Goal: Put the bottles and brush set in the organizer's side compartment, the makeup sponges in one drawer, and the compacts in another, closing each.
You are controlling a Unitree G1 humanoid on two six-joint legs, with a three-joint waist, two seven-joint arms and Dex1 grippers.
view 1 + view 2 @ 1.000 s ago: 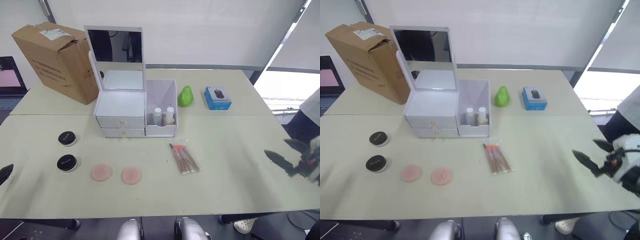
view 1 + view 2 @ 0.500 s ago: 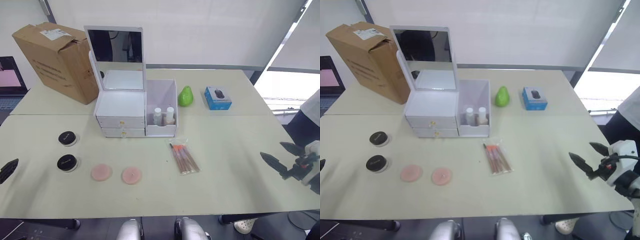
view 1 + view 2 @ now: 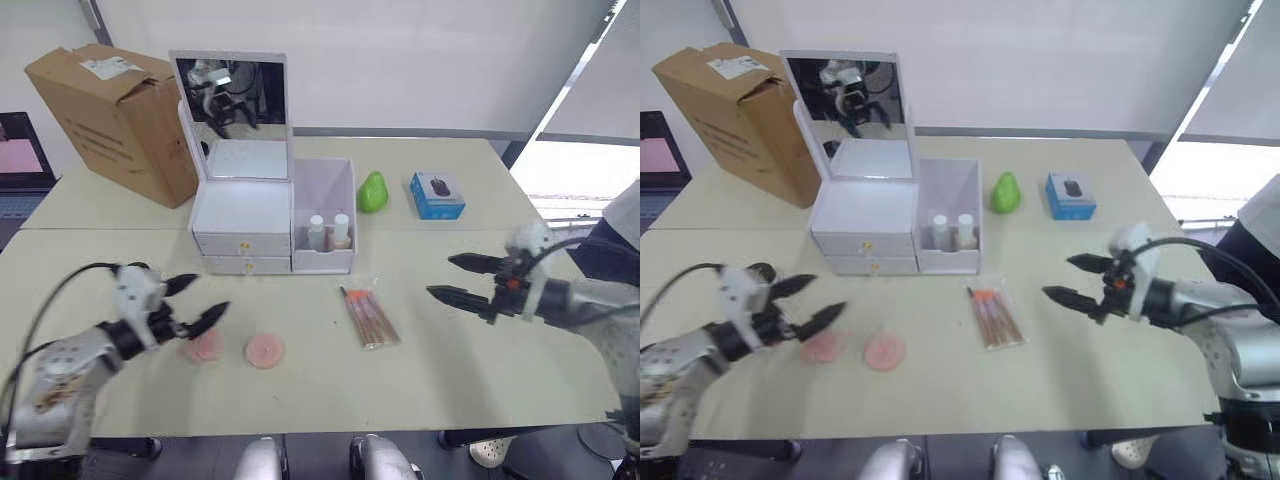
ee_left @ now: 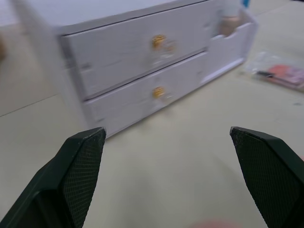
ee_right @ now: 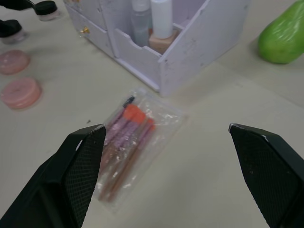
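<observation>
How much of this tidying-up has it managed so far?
Done: both bottles stand in the side compartment. In hand: nothing; the right gripper is open near the brush set, the left gripper open by the makeup sponges. Left: brushes, sponges, compacts; both drawers look shut.

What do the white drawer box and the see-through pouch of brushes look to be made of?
The white drawer box with gold knobs looks like matte board: thin, even, opaque walls. The clear pouch of orange-tipped brushes seems thin plastic film: it wrinkles and glints.
</observation>
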